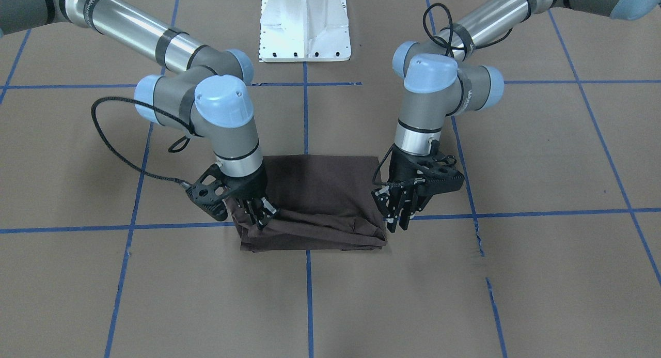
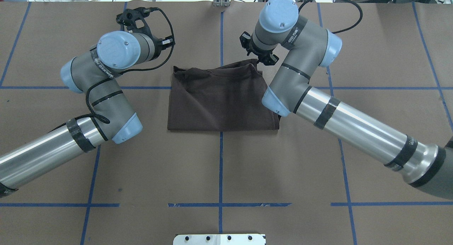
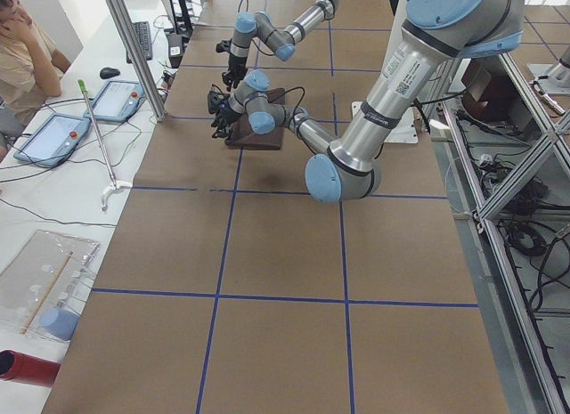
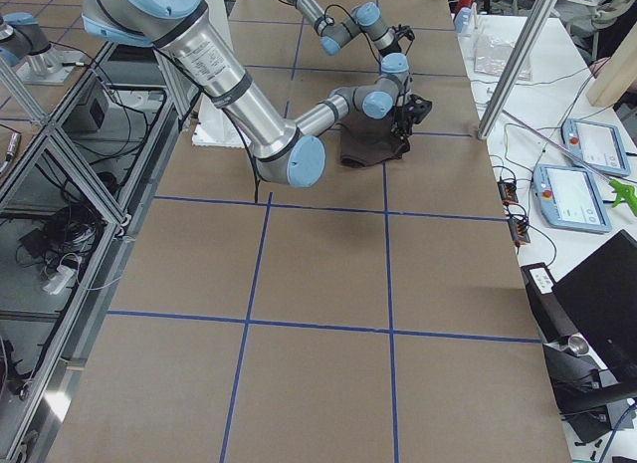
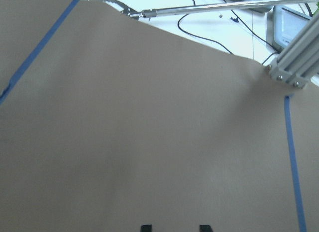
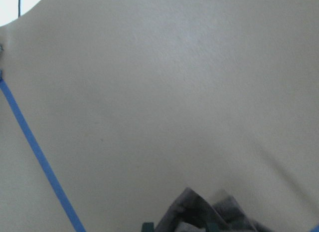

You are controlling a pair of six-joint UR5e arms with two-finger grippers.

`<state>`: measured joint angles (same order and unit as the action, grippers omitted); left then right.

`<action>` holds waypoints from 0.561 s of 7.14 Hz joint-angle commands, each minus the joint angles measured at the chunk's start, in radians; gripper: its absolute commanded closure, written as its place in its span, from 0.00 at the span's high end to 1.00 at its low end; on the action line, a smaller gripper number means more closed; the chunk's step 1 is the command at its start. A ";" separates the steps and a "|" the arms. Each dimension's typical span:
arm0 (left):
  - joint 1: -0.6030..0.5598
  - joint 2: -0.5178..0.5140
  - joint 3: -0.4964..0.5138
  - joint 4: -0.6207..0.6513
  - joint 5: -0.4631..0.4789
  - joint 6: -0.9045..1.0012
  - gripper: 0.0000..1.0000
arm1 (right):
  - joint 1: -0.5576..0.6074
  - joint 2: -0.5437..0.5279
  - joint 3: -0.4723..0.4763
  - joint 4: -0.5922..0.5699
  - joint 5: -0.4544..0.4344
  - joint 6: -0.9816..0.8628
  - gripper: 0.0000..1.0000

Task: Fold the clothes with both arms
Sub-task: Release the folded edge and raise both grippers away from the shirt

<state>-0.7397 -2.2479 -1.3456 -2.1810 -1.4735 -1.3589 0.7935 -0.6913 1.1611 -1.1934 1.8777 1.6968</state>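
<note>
The folded T-shirt (image 1: 320,192) lies centred on the bench (image 1: 310,306). The right hand (image 1: 262,217) is opening at its 8 o'clock corner, letting go of the cloth. The left hand (image 1: 398,224) hovers spread and empty just off 4 o'clock.

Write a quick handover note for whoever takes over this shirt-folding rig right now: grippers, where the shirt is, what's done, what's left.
Left gripper: open and empty, beside the T-shirt's far corner, over bare table.
Right gripper: on the opposite far corner, with cloth bunched between its fingers. It is opening to let go.
T-shirt: mid-table, folded into a compact rectangle, layers stacked along the edge away from the robot.
Done: the main folds; no sleeves stick out.
Left: probably a last fold or tidying the rumpled corner, then backing both grippers off.
</note>
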 commanded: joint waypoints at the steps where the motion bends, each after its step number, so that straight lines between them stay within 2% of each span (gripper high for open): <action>1: -0.023 0.026 -0.048 -0.028 0.007 0.023 1.00 | 0.067 -0.014 -0.015 0.026 0.090 -0.066 1.00; 2: -0.027 0.097 -0.134 -0.029 -0.043 0.061 1.00 | 0.069 -0.086 0.056 0.026 0.092 -0.087 1.00; 3: -0.050 0.161 -0.192 -0.029 -0.148 0.163 1.00 | 0.073 -0.178 0.139 0.028 0.090 -0.157 1.00; 4: -0.050 0.166 -0.193 -0.029 -0.168 0.170 1.00 | 0.084 -0.235 0.182 0.028 0.089 -0.199 1.00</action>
<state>-0.7819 -2.1150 -1.5078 -2.2101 -1.5880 -1.2309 0.8667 -0.8445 1.2759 -1.1668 1.9665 1.5543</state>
